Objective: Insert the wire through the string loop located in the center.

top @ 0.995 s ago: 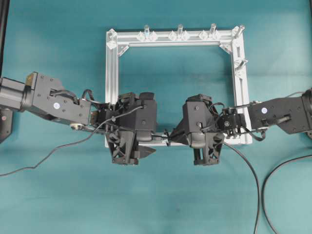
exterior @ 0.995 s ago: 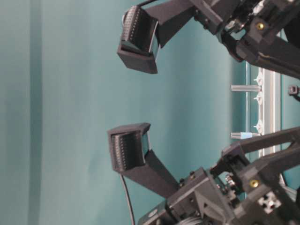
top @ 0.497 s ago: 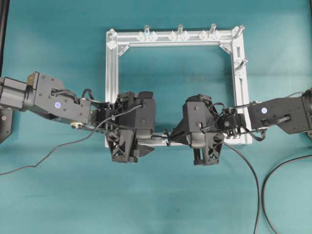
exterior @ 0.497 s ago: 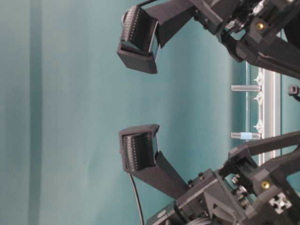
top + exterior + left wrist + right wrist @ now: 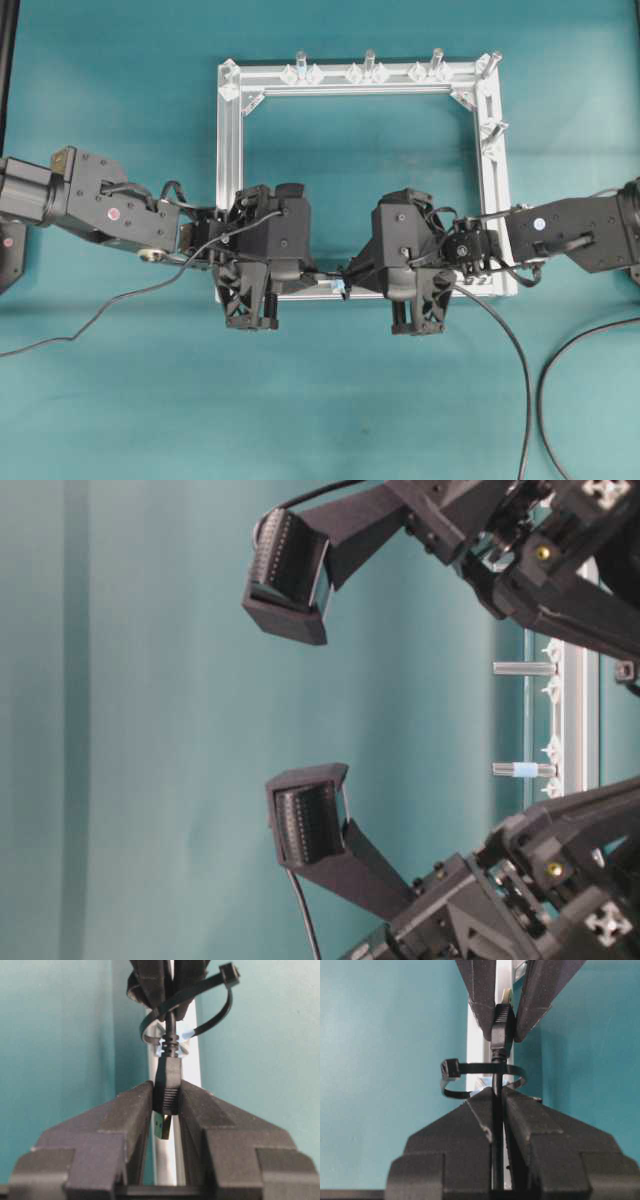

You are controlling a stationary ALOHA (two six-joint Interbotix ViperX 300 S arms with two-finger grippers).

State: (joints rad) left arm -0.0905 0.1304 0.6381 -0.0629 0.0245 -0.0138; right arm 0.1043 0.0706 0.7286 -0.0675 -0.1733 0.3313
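The wire's black plug (image 5: 167, 1085) is clamped between the fingers of my left gripper (image 5: 167, 1094), its metal tip poking out behind them. Past the plug, the thin cable runs through the string loop (image 5: 220, 1005), a black tie ring on a pale base. In the right wrist view my right gripper (image 5: 497, 1094) is shut on the cable (image 5: 496, 1077) just behind the loop (image 5: 470, 1067). The plug (image 5: 502, 1022) sits on the loop's far side. From overhead both grippers meet tip to tip at the frame's front rail (image 5: 480, 292), left (image 5: 318, 280) and right (image 5: 357, 276).
The aluminium frame (image 5: 230, 150) carries upright pegs (image 5: 369, 62) along its back rail. The wire's tail (image 5: 505, 345) trails off to the lower right. Another cable (image 5: 100, 320) lies at the left. Teal cloth covers the table.
The left gripper has shut on the plug; before, its jaws stood wide open. Both arms have shifted slightly toward the frame.
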